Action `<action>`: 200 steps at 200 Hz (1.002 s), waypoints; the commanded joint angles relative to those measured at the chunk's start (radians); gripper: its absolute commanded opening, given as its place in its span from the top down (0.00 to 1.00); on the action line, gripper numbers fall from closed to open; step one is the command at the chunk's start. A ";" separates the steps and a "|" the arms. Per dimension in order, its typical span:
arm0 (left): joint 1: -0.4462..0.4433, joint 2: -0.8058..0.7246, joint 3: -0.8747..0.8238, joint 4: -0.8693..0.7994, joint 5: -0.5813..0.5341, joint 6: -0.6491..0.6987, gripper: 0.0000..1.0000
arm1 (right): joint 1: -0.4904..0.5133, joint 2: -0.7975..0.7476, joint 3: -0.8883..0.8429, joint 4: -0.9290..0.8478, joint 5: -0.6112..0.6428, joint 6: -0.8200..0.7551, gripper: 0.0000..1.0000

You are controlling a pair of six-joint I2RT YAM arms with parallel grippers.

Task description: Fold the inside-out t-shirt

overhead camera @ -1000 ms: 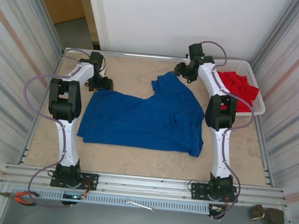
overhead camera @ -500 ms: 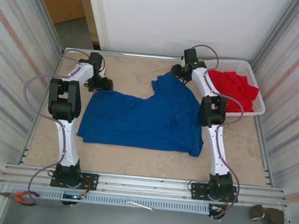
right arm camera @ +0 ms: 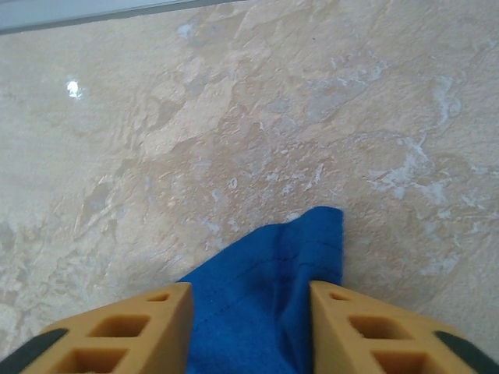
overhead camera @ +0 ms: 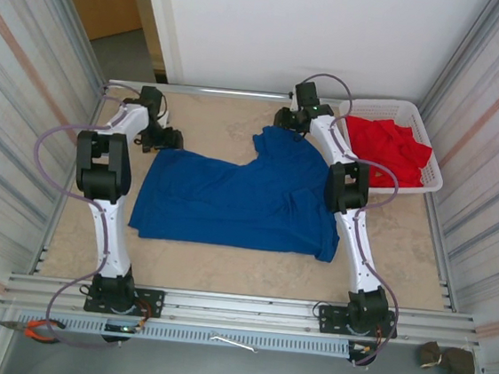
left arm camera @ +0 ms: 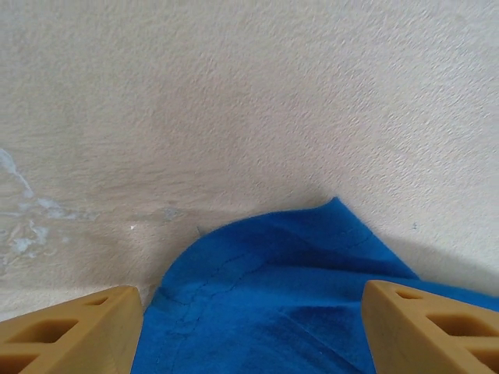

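The royal-blue t-shirt (overhead camera: 239,199) lies spread flat in the middle of the table, with one part reaching toward the far right. My left gripper (overhead camera: 167,138) sits low at its far left corner. The left wrist view has that gripper (left arm camera: 253,331) open wide, with the blue corner (left arm camera: 273,296) lying flat between the fingers. My right gripper (overhead camera: 283,119) is at the shirt's far right tip. In the right wrist view it (right arm camera: 251,319) straddles a pointed corner of blue cloth (right arm camera: 265,288), with the fingers partly drawn in and a gap still left.
A white basket (overhead camera: 433,180) holding a red garment (overhead camera: 392,148) stands at the far right, close to the right arm. Striped curtains close in both sides. Pliers (overhead camera: 38,330) and a dark cloth item (overhead camera: 445,361) lie on the front rail.
My right gripper has moved left along the far edge onto the shirt's tip, and its jaws have narrowed. The left gripper has shifted slightly left and stayed open.
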 commanded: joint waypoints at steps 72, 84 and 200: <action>-0.002 0.041 0.064 -0.027 0.025 0.042 0.25 | -0.035 -0.060 -0.053 0.014 -0.071 0.020 1.00; -0.008 0.048 0.068 -0.032 0.021 0.049 0.24 | -0.041 -0.075 -0.060 0.017 -0.087 0.030 1.00; -0.047 0.025 0.053 -0.005 0.025 0.041 1.00 | -0.063 -0.266 -0.219 0.088 -0.147 0.057 1.00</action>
